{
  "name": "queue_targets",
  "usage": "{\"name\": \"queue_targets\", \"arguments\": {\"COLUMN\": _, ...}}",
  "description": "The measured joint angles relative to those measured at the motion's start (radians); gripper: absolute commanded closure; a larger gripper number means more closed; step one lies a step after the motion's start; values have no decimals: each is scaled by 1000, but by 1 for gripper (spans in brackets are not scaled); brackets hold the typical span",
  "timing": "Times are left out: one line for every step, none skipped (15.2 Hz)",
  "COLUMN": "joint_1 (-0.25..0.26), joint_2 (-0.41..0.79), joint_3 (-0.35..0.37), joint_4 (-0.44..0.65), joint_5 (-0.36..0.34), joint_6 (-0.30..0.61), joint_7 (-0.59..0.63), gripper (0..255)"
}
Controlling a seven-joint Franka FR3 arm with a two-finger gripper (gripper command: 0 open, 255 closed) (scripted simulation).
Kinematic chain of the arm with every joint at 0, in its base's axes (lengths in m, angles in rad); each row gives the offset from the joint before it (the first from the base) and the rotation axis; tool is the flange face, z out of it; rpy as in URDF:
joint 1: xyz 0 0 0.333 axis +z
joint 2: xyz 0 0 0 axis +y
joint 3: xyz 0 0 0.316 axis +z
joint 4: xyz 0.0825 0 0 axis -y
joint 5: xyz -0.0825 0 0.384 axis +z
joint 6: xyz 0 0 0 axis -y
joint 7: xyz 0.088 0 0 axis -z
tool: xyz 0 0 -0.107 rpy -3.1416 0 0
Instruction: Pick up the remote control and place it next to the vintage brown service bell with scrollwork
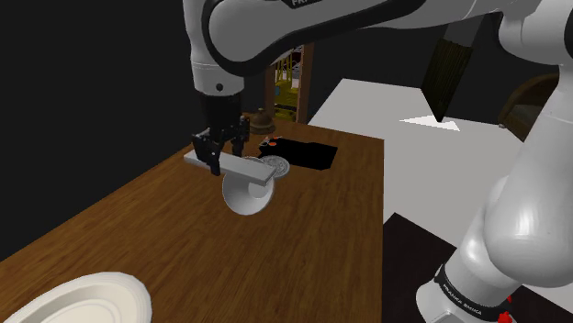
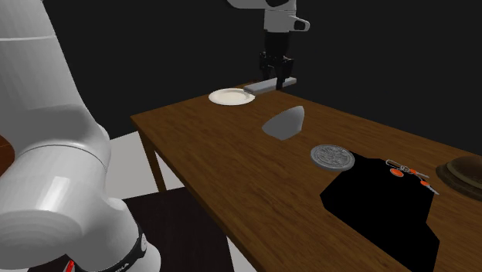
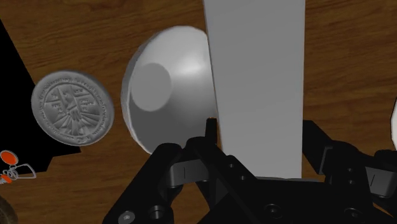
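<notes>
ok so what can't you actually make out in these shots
service bell: shoulder view, too small and dim to show scrollwork
brown rounded object: second exterior view, cut off by the right edge, cannot be named
remote control: wrist view, far end cut by the picture edge, near end behind the gripper
small red item on the black block: second exterior view, too small to identify

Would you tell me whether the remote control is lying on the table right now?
No, the tool holds the grey remote control clear above the wooden table.
</notes>
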Motion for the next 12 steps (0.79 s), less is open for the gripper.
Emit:
{"name": "queue_targets", "arguments": {"joint_1": -16, "joint_2": -17, "joint_3": -12, "joint_4": -19, "joint_5": 9, "joint_6": 4, "joint_7": -30, "gripper": 255}}
{"name": "queue_targets", "arguments": {"joint_1": -29, "joint_2": -25, "joint_3": -23, "joint_4": -27, "joint_5": 14, "joint_6": 3, "joint_7": -55, "gripper": 255}}
{"name": "queue_targets", "arguments": {"joint_1": -41, "joint_2": -29, "joint_3": -33, "joint_4": -30, "joint_5": 16, "joint_6": 3, "joint_7": -77, "gripper": 255}}
{"name": "queue_targets", "arguments": {"joint_1": -55, "joint_2": -40, "joint_3": -45, "joint_4": -49, "joint_5": 21, "joint_6": 13, "joint_7": -104, "gripper": 255}}
{"name": "queue_targets", "arguments": {"joint_1": -69, "joint_2": -44, "joint_3": -58, "joint_4": -54, "joint_5": 24, "joint_6": 13, "joint_7": -133, "gripper": 255}}
{"name": "queue_targets", "arguments": {"joint_1": -80, "joint_2": -48, "joint_3": -68, "joint_4": -52, "joint_5": 26, "joint_6": 7, "joint_7": -154, "gripper": 255}}
{"name": "queue_targets", "arguments": {"joint_1": -90, "joint_2": -49, "joint_3": -78, "joint_4": -49, "joint_5": 26, "joint_6": 3, "joint_7": -174, "gripper": 255}}
{"name": "queue_targets", "arguments": {"joint_1": -102, "joint_2": -46, "joint_3": -89, "joint_4": -49, "joint_5": 25, "joint_6": 6, "joint_7": -197, "gripper": 255}}
{"name": "queue_targets", "arguments": {"joint_1": -113, "joint_2": -45, "joint_3": -99, "joint_4": -46, "joint_5": 26, "joint_6": 3, "joint_7": -218, "gripper": 255}}
{"name": "queue_targets", "arguments": {"joint_1": -126, "joint_2": -51, "joint_3": -111, "joint_4": -52, "joint_5": 28, "joint_6": 2, "joint_7": -244, "gripper": 255}}
{"name": "queue_targets", "arguments": {"joint_1": -140, "joint_2": -55, "joint_3": -124, "joint_4": -62, "joint_5": 30, "joint_6": 9, "joint_7": -272, "gripper": 255}}
{"name": "queue_targets", "arguments": {"joint_1": -151, "joint_2": -60, "joint_3": -135, "joint_4": -67, "joint_5": 32, "joint_6": 9, "joint_7": -295, "gripper": 255}}
